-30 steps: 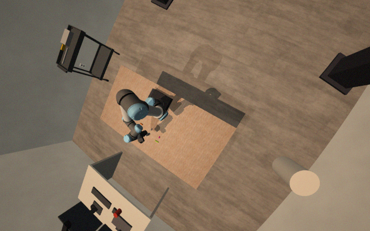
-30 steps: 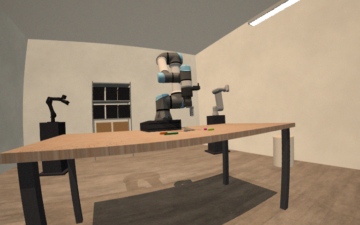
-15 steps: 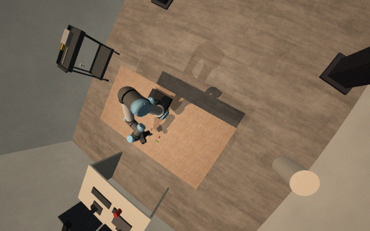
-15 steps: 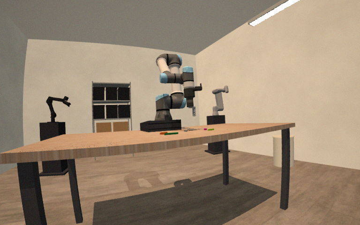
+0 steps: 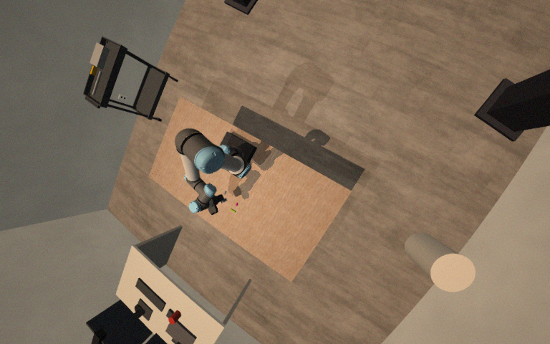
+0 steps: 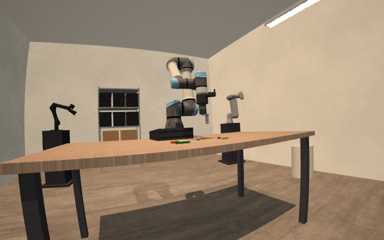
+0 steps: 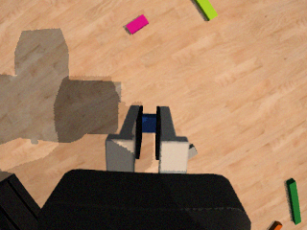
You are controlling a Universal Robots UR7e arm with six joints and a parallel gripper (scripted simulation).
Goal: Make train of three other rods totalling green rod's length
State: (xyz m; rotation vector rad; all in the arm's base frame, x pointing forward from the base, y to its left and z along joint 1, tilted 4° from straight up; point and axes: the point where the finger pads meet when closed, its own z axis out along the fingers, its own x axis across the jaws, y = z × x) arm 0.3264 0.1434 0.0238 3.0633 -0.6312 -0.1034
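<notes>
My gripper (image 7: 149,122) (image 6: 206,118) (image 5: 223,194) is shut on a small blue rod (image 7: 149,123) and holds it well above the wooden table (image 6: 99,151) (image 5: 295,213).
The arm's black base (image 6: 171,133) stands on the table behind the rods. A shelf (image 6: 118,114), two other arms on pedestals (image 6: 55,135) (image 6: 230,126) and a cylinder (image 6: 301,160) stand on the floor around the table.
</notes>
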